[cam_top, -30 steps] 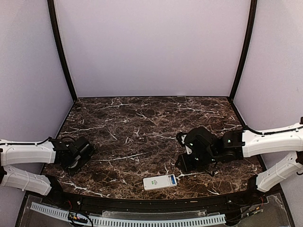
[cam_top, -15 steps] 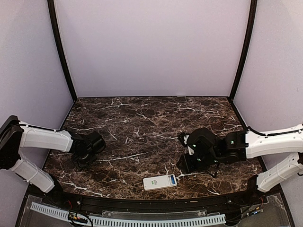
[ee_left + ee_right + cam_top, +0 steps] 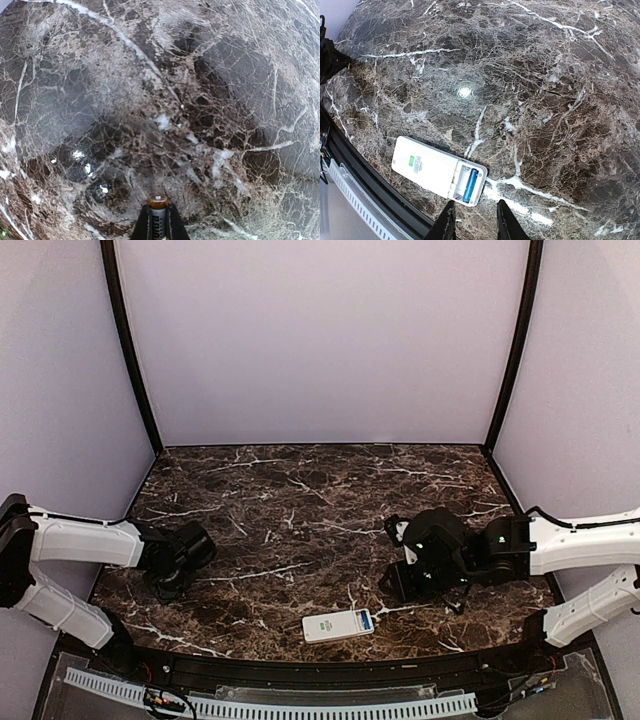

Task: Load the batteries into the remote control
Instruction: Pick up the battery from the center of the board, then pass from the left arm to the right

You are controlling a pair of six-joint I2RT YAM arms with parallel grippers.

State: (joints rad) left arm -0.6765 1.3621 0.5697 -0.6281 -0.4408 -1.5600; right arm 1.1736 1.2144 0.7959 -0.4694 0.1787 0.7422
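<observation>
The left hand [image 3: 158, 215] is clamped on a battery [image 3: 158, 202]. The battery's coppery tip sticks out toward 12 o'clock in the left wrist view. This hand is at the counter's [image 3: 300, 490] 9 o'clock side. The right hand [image 3: 476, 204] has its fingers a little apart, with nothing between them. The remote control [image 3: 338, 625] lies back up at 6 o'clock, near the right hand. One blue battery [image 3: 470, 185] sits in its open slot.
</observation>
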